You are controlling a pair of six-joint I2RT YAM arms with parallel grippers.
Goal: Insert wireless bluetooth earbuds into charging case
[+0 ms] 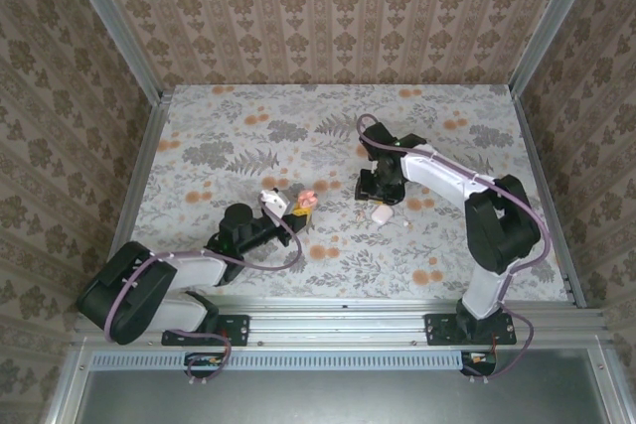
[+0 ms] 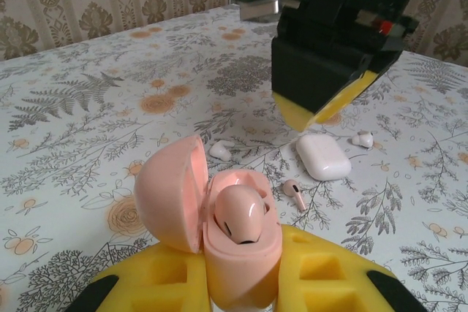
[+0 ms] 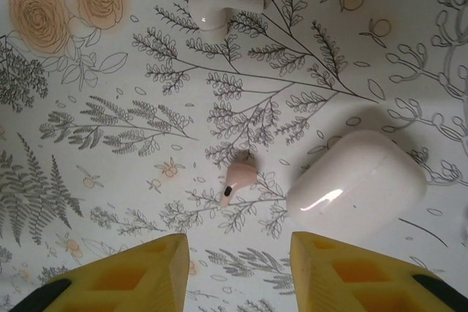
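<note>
My left gripper (image 2: 241, 286) is shut on the base of a pink charging case (image 2: 245, 253). Its lid (image 2: 170, 191) stands open to the left and one pink earbud (image 2: 240, 213) sits inside. A second pink earbud (image 3: 235, 180) lies loose on the floral table. It is just ahead of my open right gripper (image 3: 240, 272), between the lines of its yellow fingers (image 3: 131, 279). A closed glossy white charging case (image 3: 356, 184) lies beside it, by the right finger. Two white earbuds (image 2: 220, 150) (image 2: 362, 138) lie either side of the white case (image 2: 323, 156).
In the top view my right gripper (image 1: 381, 196) hovers mid-table just above the white case (image 1: 381, 213), a short way right of my left gripper (image 1: 303, 204). Patterned walls (image 1: 328, 7) enclose the table on three sides.
</note>
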